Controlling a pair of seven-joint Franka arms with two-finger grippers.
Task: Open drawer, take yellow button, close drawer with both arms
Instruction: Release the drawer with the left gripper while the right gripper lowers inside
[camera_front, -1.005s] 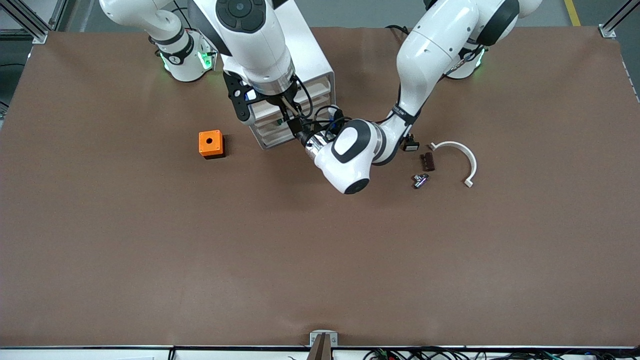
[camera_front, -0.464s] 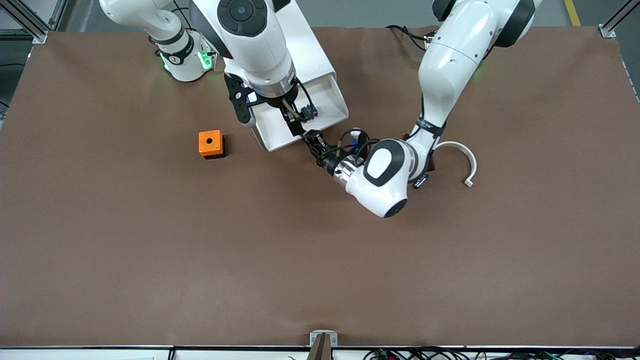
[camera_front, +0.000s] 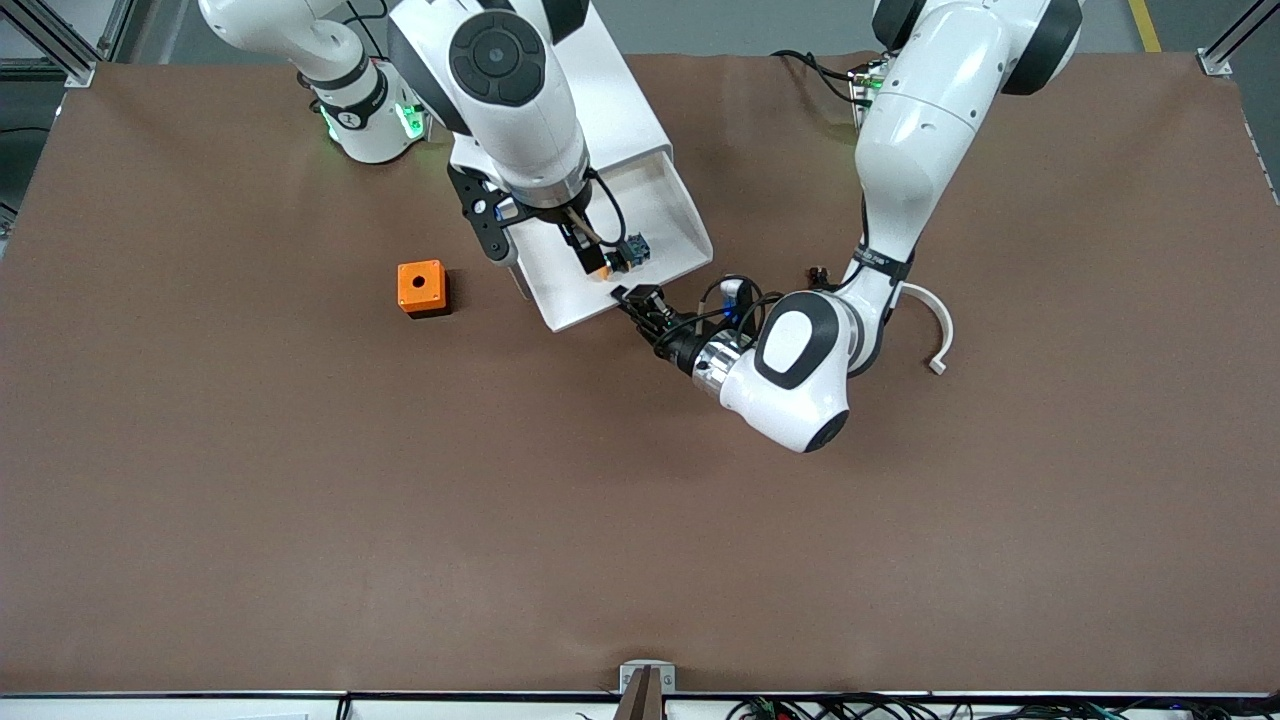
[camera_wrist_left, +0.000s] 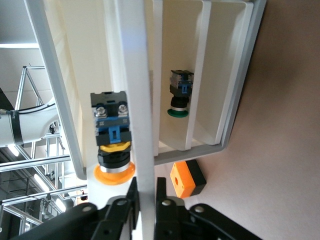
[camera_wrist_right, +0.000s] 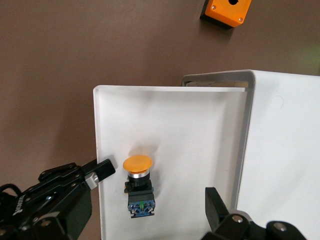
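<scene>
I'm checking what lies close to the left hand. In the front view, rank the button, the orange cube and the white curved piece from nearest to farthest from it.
From the left hand, at the drawer front:
1. Button, in the open drawer.
2. Orange cube, toward the right arm's end.
3. White curved piece, toward the left arm's end; clearly farther than the button and the cube.

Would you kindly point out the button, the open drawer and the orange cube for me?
button (camera_wrist_right: 137, 163): right wrist view, on its round orange-yellow cap.
drawer (camera_wrist_right: 190, 120): right wrist view, on its bare white floor.
orange cube (camera_front: 420, 284): front view, on its top face.
</scene>
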